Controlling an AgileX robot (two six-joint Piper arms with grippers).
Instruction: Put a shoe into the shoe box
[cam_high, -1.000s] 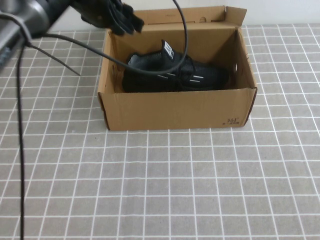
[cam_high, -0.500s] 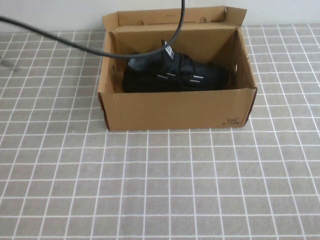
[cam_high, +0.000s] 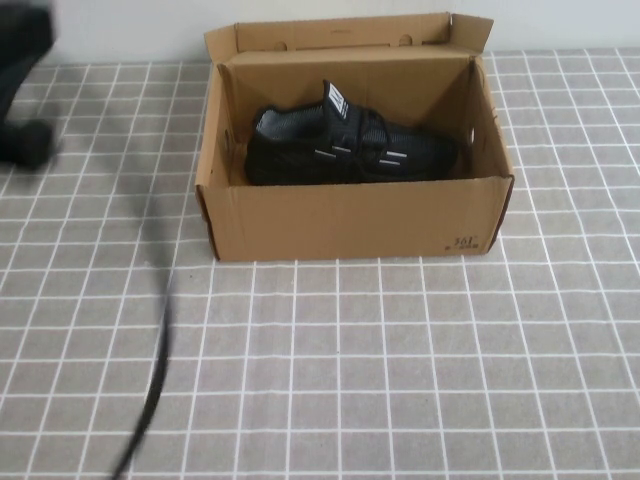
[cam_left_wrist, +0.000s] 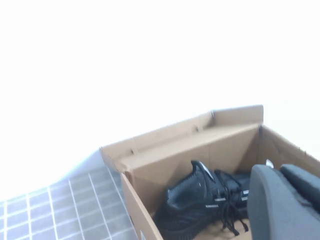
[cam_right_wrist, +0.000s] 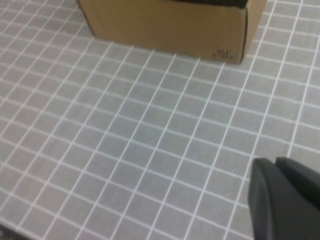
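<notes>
The black knit shoe (cam_high: 345, 148) lies on its sole inside the brown cardboard shoe box (cam_high: 350, 218), toe toward the right wall, white tongue label up. The left wrist view shows the shoe (cam_left_wrist: 200, 200) in the open shoe box (cam_left_wrist: 165, 150) from the box's left side. My left gripper (cam_left_wrist: 279, 169) is shut and holds nothing. It hangs clear of the box, and the left arm (cam_high: 22, 70) is a dark blur at the far left edge of the high view. My right gripper (cam_right_wrist: 274, 161) is shut and empty, over the tiled table in front of the shoe box (cam_right_wrist: 165, 22).
A grey cloth with a white grid (cam_high: 400, 380) covers the table. The box's flaps stand up along its back edge (cam_high: 340, 32). A blurred black cable (cam_high: 160, 330) hangs over the table at the left.
The left arm has moved from above the box's back left corner to the far left edge. Its cable no longer crosses the box. The left gripper has shut. The shoe has not moved.
</notes>
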